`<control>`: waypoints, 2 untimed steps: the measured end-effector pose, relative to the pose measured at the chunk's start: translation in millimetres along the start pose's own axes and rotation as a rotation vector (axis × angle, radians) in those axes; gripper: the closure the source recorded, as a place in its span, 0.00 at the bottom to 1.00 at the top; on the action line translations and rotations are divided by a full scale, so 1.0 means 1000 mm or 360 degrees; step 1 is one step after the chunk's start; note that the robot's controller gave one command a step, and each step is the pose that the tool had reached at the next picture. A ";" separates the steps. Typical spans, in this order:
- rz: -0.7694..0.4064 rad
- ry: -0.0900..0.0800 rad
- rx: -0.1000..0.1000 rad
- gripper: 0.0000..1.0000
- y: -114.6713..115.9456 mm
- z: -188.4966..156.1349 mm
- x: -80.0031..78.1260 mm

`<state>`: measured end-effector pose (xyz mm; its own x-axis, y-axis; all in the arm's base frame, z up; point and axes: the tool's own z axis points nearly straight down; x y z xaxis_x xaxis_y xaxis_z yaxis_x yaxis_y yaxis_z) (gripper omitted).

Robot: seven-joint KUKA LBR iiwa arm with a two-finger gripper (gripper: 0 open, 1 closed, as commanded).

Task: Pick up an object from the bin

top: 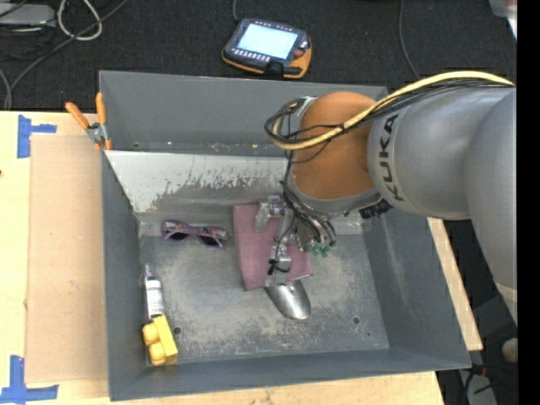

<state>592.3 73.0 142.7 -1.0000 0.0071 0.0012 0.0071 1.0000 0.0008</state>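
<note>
Two things lie beneath the gripper [281, 264], a flat mauve cloth [253, 256] and a shiny silver oval piece [288, 300]; probably mid-approach, its jaws' spread I cannot tell, and next it must settle on one.

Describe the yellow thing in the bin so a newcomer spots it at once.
Start at the grey metal bin and go to the floor corner nearest the camera on the view's left. There lies a chunky yellow block, right beside a slim white tube. It is the only bright yellow thing in the bin.
</note>
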 end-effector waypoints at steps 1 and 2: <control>-0.0222 0.0007 0.0000 0.00 -0.078 0.041 0.033; -0.0575 -0.0007 -0.0003 1.00 -0.047 0.040 0.034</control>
<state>558.2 26.4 102.6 -0.9378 -0.3471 -0.0041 -0.3471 0.9378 0.0025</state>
